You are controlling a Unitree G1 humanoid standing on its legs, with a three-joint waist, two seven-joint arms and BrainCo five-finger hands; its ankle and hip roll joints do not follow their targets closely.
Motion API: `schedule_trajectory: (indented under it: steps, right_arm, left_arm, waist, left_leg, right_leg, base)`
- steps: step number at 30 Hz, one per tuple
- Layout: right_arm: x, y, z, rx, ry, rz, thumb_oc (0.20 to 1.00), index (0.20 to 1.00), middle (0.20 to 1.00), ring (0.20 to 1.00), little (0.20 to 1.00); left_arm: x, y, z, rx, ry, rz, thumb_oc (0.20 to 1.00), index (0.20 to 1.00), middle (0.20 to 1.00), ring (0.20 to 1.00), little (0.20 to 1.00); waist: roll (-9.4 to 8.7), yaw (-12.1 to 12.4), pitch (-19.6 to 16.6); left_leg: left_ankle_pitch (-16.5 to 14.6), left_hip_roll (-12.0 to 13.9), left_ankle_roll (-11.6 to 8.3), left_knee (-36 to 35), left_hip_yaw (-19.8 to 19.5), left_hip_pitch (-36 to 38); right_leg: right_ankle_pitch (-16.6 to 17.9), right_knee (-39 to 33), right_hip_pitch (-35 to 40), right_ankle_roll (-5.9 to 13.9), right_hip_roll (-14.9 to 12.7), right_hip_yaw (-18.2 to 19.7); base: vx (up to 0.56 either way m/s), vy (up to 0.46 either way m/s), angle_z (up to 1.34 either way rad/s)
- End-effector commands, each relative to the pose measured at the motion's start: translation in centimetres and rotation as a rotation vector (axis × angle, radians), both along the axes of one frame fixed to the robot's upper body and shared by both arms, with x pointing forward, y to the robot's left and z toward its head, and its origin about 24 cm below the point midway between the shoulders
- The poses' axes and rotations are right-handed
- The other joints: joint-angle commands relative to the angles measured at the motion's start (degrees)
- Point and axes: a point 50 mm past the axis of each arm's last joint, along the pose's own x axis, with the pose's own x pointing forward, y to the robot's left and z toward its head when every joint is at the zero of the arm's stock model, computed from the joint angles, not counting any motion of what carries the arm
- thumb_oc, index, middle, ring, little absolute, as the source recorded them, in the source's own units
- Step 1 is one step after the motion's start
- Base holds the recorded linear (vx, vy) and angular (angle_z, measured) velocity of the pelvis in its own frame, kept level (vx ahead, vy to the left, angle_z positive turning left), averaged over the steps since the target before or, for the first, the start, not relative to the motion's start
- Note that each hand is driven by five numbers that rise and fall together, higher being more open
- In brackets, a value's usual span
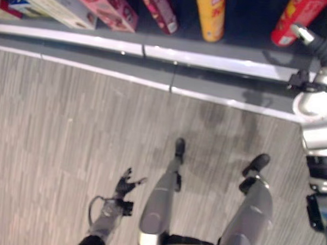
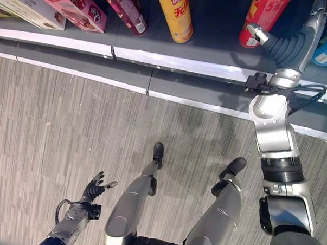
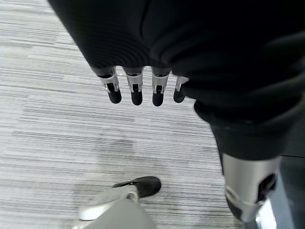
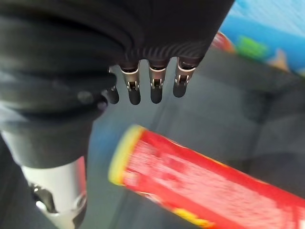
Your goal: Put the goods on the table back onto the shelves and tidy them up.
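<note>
The left hand (image 2: 94, 187) hangs low over the floor (image 1: 70, 140), fingers relaxed, holding nothing. On the shelf (image 2: 209, 67) stand boxes (image 2: 71, 4), a yellow can (image 2: 176, 14) and a red can (image 4: 209, 186). The right hand (image 4: 150, 88) hovers beside the red can, fingers loose and not grasping it. I judge this is the tidying step; next it should draw back from that can.

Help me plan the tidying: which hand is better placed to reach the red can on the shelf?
Probably the right hand: its arm reaches onto the shelf and the red can stands just beside its fingers. The left hand hangs low over the floor.
</note>
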Motion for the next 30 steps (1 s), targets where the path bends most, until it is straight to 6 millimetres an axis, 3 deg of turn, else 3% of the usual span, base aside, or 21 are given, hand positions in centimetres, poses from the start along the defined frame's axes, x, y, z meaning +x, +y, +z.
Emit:
schedule_trajectory:
  steps: [1,4,5,6,7,8,9,10,13,14,15,16,17,20,21,23,24,25,26,27,30]
  right_arm:
    - [-2.6,-0.1,-0.3,-0.069,-0.084,0.011,1.0,1.0,1.0,1.0,1.0]
    - [-3.4,-0.4,-1.3,-0.047,-0.061,0.047,1.0,1.0,1.0,1.0,1.0]
    - [-3.5,-0.3,-3.0,0.068,0.012,0.25,1.0,1.0,1.0,1.0,1.0]
    - [-3.6,-0.3,-3.0,0.069,0.013,0.251,1.0,1.0,1.0,1.0,1.0]
    - [-3.3,0.0,-5.2,0.166,0.126,0.471,1.0,1.0,1.0,1.0,1.0]
    - [-3.4,0.0,-5.2,0.167,0.128,0.472,1.0,1.0,1.0,1.0,1.0]
    - [-3.3,-0.3,-8.5,0.275,0.3,0.667,1.0,1.0,1.0,1.0,1.0]
    - [-3.3,-0.3,-8.6,0.276,0.301,0.668,1.0,1.0,1.0,1.0,1.0]
    - [-4.3,-1.2,-14.5,0.379,0.621,0.818,1.0,1.0,1.0,1.0,1.0]
    - [-5.5,-2.3,-17.7,0.47,0.731,0.79,1.0,1.0,1.0,1.0,1.0]
    - [-5.5,-2.3,-17.7,0.47,0.731,0.791,1.0,1.0,1.0,1.0,1.0]
    - [-6.6,-3.8,-21.2,0.584,0.822,0.677,1.0,1.0,1.0,1.0,1.0]
    - [-6.6,-3.8,-21.2,0.584,0.822,0.677,1.0,1.0,1.0,1.0,1.0]
    - [-9.1,-4.9,-27.2,0.706,1.06,0.539,1.0,1.0,1.0,1.0,1.0]
    - [-9.1,-4.9,-27.2,0.706,1.059,0.54,1.0,1.0,1.0,1.0,1.0]
    - [-11.3,-5.4,-31.3,0.773,1.24,0.437,1.0,1.0,1.0,1.0,1.0]
    - [-11.2,-5.3,-31.3,0.773,1.24,0.437,1.0,1.0,1.0,1.0,1.0]
    - [-12.6,-5.6,-34.2,0.772,1.394,0.322,1.0,1.0,1.0,1.0,1.0]
    - [-12.5,-5.6,-34.2,0.772,1.393,0.322,1.0,1.0,1.0,1.0,1.0]
    - [-14.2,-5.7,-36.7,0.827,1.497,0.219,1.0,1.0,1.0,1.0,1.0]
    - [-15.5,-5.5,-38.5,0.937,1.541,0.137,1.0,1.0,1.0,1.0,1.0]
  left_arm:
    - [-3.2,2.0,-1.6,0.067,0.109,0.051,1.0,1.0,1.0,1.0,1.0]
    - [-3.9,2.1,-2.1,0.068,0.136,0.061,1.0,1.0,1.0,1.0,1.0]
    - [-4.3,2.6,-2.3,0.068,0.159,0.064,1.0,1.0,1.0,1.0,1.0]
    - [-4.3,2.6,-2.3,0.069,0.16,0.063,1.0,1.0,1.0,1.0,1.0]
    - [-4.9,3.2,-2.5,0.065,0.191,0.059,1.0,1.0,1.0,1.0,1.0]
    - [-4.9,3.2,-2.5,0.065,0.191,0.058,1.0,1.0,1.0,1.0,1.0]
    - [-5.5,4.3,-2.6,0.062,0.219,0.051,1.0,1.0,1.0,1.0,1.0]
    - [-5.5,4.3,-2.6,0.062,0.22,0.051,1.0,1.0,1.0,1.0,1.0]
    - [-6.2,5.3,-2.9,0.065,0.254,0.033,1.0,1.0,1.0,1.0,1.0]
    - [-6.7,5.6,-3.2,0.068,0.278,0.044,1.0,1.0,1.0,1.0,1.0]
    - [-6.7,5.6,-3.2,0.068,0.278,0.044,1.0,1.0,1.0,1.0,1.0]
    - [-7.3,5.4,-3.6,0.068,0.295,0.055,1.0,1.0,1.0,1.0,1.0]
    - [-7.3,5.4,-3.6,0.068,0.296,0.054,1.0,1.0,1.0,1.0,1.0]
    - [-8.1,5.3,-4.1,0.061,0.332,0.05,1.0,1.0,1.0,1.0,1.0]
    - [-8.1,5.3,-4.1,0.061,0.332,0.05,1.0,1.0,1.0,1.0,1.0]
    - [-8.1,5.1,-4.1,0.056,0.331,0.046,1.0,1.0,1.0,1.0,1.0]
    - [-8.1,5.1,-4.1,0.057,0.331,0.046,1.0,1.0,1.0,1.0,1.0]
    - [-7.9,4.9,-4.2,0.049,0.334,0.042,1.0,1.0,1.0,1.0,1.0]
    - [-7.9,4.9,-4.2,0.05,0.333,0.042,1.0,1.0,1.0,1.0,1.0]
    - [-7.7,4.6,-4.3,0.052,0.334,0.028,1.0,1.0,1.0,1.0,1.0]
    - [-7.5,4.2,-4.6,0.064,0.348,0.019,1.0,1.0,1.0,1.0,1.0]
  waist:
    - [-2.34,-0.1,-6.0]
    - [-2.89,-0.7,-7.3]
    - [-3.81,-1.4,-9.2]
    - [-3.77,-1.3,-9.1]
    - [-4.76,-1.9,-11.0]
    - [-4.72,-1.9,-10.9]
    - [-5.79,-2.4,-13.2]
    - [-5.72,-2.4,-13.2]
    - [-6.88,-3.0,-16.6]
    - [-7.28,-3.6,-18.5]
    - [-7.28,-3.6,-18.5]
    - [-7.58,-4.3,-20.3]
    - [-7.58,-4.3,-20.2]
    - [-8.37,-4.8,-22.5]
    - [-8.46,-4.9,-22.6]
    - [-9.08,-4.8,-23.8]
    - [-9.18,-4.9,-23.9]
    - [-9.36,-4.6,-24.5]
    - [-9.46,-4.7,-24.6]
    - [-9.6,-4.4,-25.1]
    - [-9.87,-4.3,-25.5]
  left_leg:
    - [-5.3,1.7,-2.13,-4.8,-0.5,4.3]
    - [-4.9,2.2,-2.45,-5.8,-0.2,5.8]
    - [-4.8,2.5,-2.71,-6.3,0.4,7.2]
    - [-4.8,2.6,-2.73,-6.3,0.4,7.3]
    - [-4.7,2.8,-3.01,-6.6,1.0,8.9]
    - [-4.7,2.9,-3.03,-6.6,1.0,9.0]
    - [-4.6,3.0,-3.46,-6.6,1.6,10.7]
    - [-4.6,3.1,-3.48,-6.6,1.5,10.8]
    - [-4.5,3.2,-4.35,-6.6,2.2,13.2]
    - [-4.9,3.1,-4.4,-6.6,2.4,14.7]
    - [-5.0,3.1,-4.4,-6.6,2.4,14.7]
    - [-5.8,3.0,-4.07,-6.6,3.0,16.9]
    - [-5.8,3.1,-4.08,-6.6,3.0,16.9]
    - [-7.0,3.2,-3.82,-6.6,4.6,19.9]
    - [-6.9,3.0,-3.74,-6.6,4.5,19.7]
    - [-7.5,3.2,-3.77,-6.6,5.1,21.0]
    - [-7.4,3.0,-3.69,-6.6,5.1,20.8]
    - [-7.9,3.0,-3.55,-6.6,5.3,21.7]
    - [-7.8,2.9,-3.47,-6.6,5.2,21.5]
    - [-8.4,2.9,-3.34,-6.6,5.3,22.5]
    - [-8.7,2.7,-3.07,-6.6,5.2,23.0]
  right_leg:
    - [3.0,-1.7,0.4,5.63,0.2,4.0]
    - [3.5,-3.9,3.1,5.68,1.2,3.1]
    - [3.6,-6.3,6.1,5.58,2.4,2.4]
    - [3.7,-6.5,6.4,5.58,2.5,2.2]
    - [3.9,-9.2,9.8,5.46,3.7,1.3]
    - [3.9,-9.4,10.0,5.47,3.8,1.2]
    - [4.1,-12.3,13.9,5.39,5.0,0.2]
    - [4.1,-12.5,14.2,5.39,5.1,0.0]
    - [4.0,-15.7,19.4,5.44,6.0,-1.9]
    - [3.9,-16.2,21.3,5.36,6.2,-2.3]
    - [3.9,-16.2,21.3,5.36,6.2,-2.3]
    - [3.9,-16.7,23.2,5.45,6.1,-2.1]
    - [3.9,-16.7,23.3,5.45,6.1,-2.1]
    - [4.4,-17.8,25.8,5.66,5.9,-2.4]
    - [4.6,-17.9,25.8,5.69,5.8,-2.5]
    - [4.8,-18.7,27.0,5.77,6.0,-2.2]
    - [4.9,-18.8,26.9,5.8,5.8,-2.3]
    - [5.0,-18.9,27.7,5.95,5.8,-2.3]
    - [5.1,-18.9,27.6,5.99,5.7,-2.3]
    - [4.8,-18.8,28.2,6.0,5.9,-2.3]
    - [4.7,-18.7,28.7,6.06,5.8,-2.4]
  base:
    - [0.07,-0.002,-0.05]
    - [0.08,-0.007,-0.09]
    - [0.09,-0.016,-0.11]
    - [0.13,-0.028,-0.1]
    - [0.06,-0.016,-0.17]
    - [0.16,-0.039,-0.22]
    - [0.1,-0.024,-0.21]
    - [0.14,-0.027,-0.09]
    - [0.12,-0.008,-0.01]
    - [0.15,0.004,0.07]
    - [0.22,0.032,0.07]
    - [0.12,0.022,-0.01]
    - [0.16,0.04,-0.07]
    - [0.13,0.028,-0.15]
    - [0.04,0.018,-0.17]
    - [0.07,0.008,-0.1]
    - [0.08,0.003,-0.12]
    - [0.02,0.016,-0.13]
    - [0.06,0.015,-0.13]
    - [0.03,0.011,-0.08]
    - [0.03,0.009,-0.01]
